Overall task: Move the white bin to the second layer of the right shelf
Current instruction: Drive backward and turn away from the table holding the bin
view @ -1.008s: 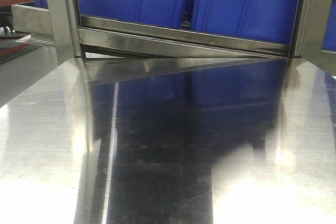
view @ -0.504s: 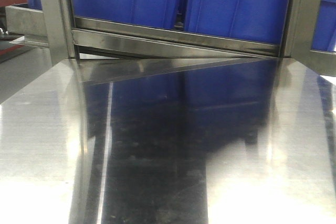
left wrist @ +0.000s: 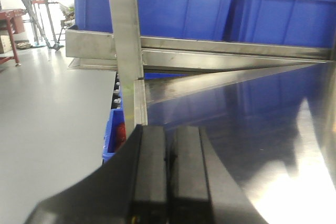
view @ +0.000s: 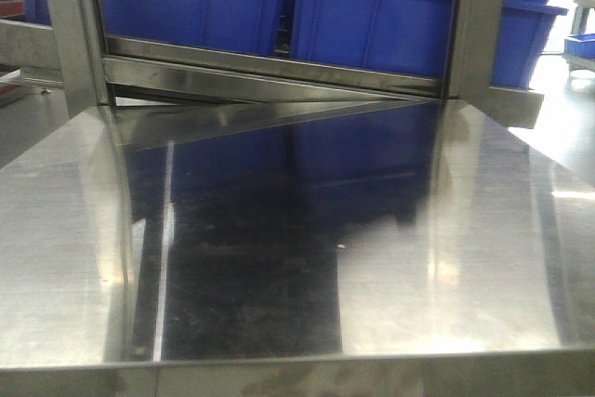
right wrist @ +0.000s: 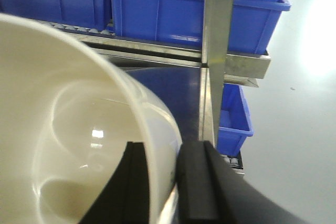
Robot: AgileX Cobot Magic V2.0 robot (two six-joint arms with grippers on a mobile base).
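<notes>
White bin (right wrist: 63,129) pinched at its rim by the right end effector (right wrist: 165,156), mouth facing the wrist camera, before blue crates (right wrist: 173,17), left end effector (left wrist: 169,145) closed empty over the desk (left wrist: 252,129)

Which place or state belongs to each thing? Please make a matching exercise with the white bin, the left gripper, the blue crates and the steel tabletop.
Things:
1. white bin
2. left gripper
3. blue crates
4. steel tabletop

Places or states:
A. mirrors the blue colour
B. jaws shut, holding nothing
C. wall clamped by the right gripper
D. standing on the rack

Pairs: 1-C; 2-B; 3-D; 4-A
</notes>
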